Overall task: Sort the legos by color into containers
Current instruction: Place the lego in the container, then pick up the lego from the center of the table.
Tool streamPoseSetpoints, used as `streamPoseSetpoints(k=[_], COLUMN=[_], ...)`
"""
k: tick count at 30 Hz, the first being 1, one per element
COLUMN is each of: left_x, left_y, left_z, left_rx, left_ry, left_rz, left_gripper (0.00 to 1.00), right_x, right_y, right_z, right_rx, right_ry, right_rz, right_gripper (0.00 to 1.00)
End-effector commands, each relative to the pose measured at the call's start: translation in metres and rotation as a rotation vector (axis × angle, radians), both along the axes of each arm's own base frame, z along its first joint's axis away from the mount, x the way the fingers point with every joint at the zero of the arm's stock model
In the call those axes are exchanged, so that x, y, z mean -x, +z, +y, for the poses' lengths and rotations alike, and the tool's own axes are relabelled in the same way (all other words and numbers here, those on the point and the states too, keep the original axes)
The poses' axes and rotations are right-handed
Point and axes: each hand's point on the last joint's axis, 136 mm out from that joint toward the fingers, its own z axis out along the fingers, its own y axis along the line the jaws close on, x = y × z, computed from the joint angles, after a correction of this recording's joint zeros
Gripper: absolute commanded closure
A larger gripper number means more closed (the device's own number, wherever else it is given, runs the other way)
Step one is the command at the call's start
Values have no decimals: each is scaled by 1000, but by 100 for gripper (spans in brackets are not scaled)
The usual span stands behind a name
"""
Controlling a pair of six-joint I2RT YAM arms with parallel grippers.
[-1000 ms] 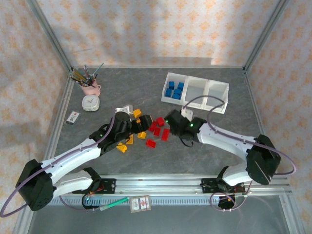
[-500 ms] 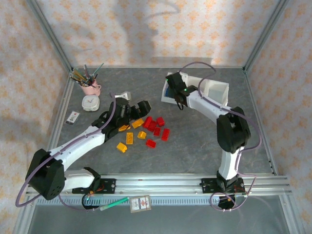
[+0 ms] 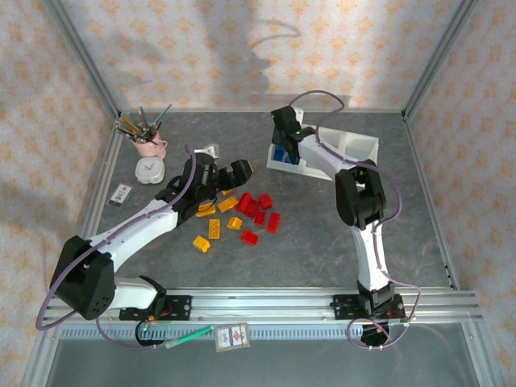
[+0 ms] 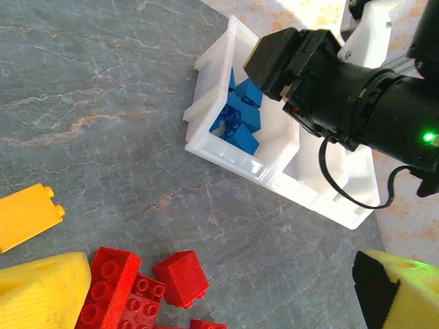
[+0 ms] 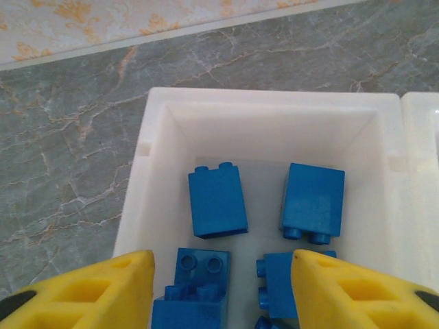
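The right gripper point(image 5: 219, 277) hung released and empty, fingers spread over the blue legos point(image 5: 217, 203) in the leftmost compartment of the white tray point(image 5: 164, 103). The left gripper point(image 4: 219, 288), likewise spread and empty, hovered above the red legos point(image 4: 113, 288); yellow-orange legos point(image 3: 211, 230) lay at their 9 o'clock.

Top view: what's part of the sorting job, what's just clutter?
Job: white tray; blue bricks in its end compartment; red bricks and yellow bricks loose on the table.
Clutter: pink cup of pens; white clock; small white item; green marker; card.
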Motion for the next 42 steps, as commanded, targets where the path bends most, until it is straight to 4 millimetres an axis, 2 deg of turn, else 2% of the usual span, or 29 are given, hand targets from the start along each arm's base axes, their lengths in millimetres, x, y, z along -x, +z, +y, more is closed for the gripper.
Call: streamPoseSetpoints(k=[1, 8, 14, 23, 31, 36, 42], left_x=[-5, 5, 18, 44, 63, 70, 74], left_y=[28, 27, 15, -11, -30, -38, -43], left_z=[2, 6, 12, 28, 41, 47, 49], left_rx=[20, 27, 20, 9, 11, 16, 29], left_ry=[1, 2, 1, 23, 58, 80, 88], left_rz=[-67, -70, -41, 9, 49, 62, 73], left_gripper=[1, 1, 1, 1, 1, 1, 1], right_x=[5, 48, 99, 178, 241, 267, 282], right_y=[37, 52, 43, 6, -30, -51, -69], right_z=[1, -5, -8, 14, 24, 30, 33], right_rx=[-17, -56, -77, -69, -86, -90, -118], right_ry=[33, 85, 111, 156, 130, 106, 91], right_rz=[-38, -20, 36, 170, 279, 327, 366], right_gripper=[42, 34, 27, 19, 14, 12, 13])
